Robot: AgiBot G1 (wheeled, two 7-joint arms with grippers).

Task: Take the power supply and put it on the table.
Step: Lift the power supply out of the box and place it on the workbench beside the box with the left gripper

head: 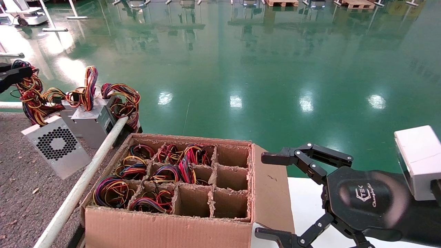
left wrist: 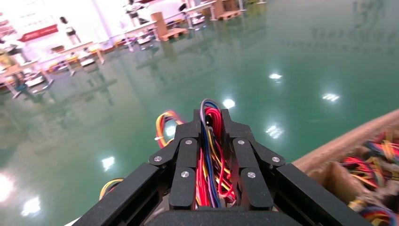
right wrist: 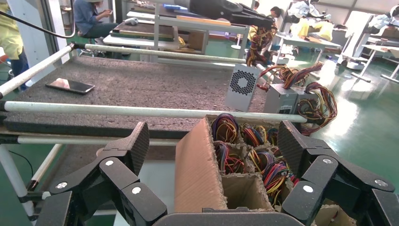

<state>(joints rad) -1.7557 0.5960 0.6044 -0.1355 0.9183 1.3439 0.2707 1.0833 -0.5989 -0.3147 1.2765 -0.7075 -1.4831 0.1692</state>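
The left gripper (left wrist: 209, 155) is clamped on the wires of the power supply (head: 57, 150), which hangs tilted over the table (head: 20, 193). Beside it, the carton (head: 168, 224) holds coiled wires (head: 112, 191) in its left cells. The right gripper (head: 275, 196) hangs wide open, empty.

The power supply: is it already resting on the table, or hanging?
Hanging. The left gripper is shut on its wires, and the power supply dangles tilted above the table; contact at its lowest corner cannot be told.
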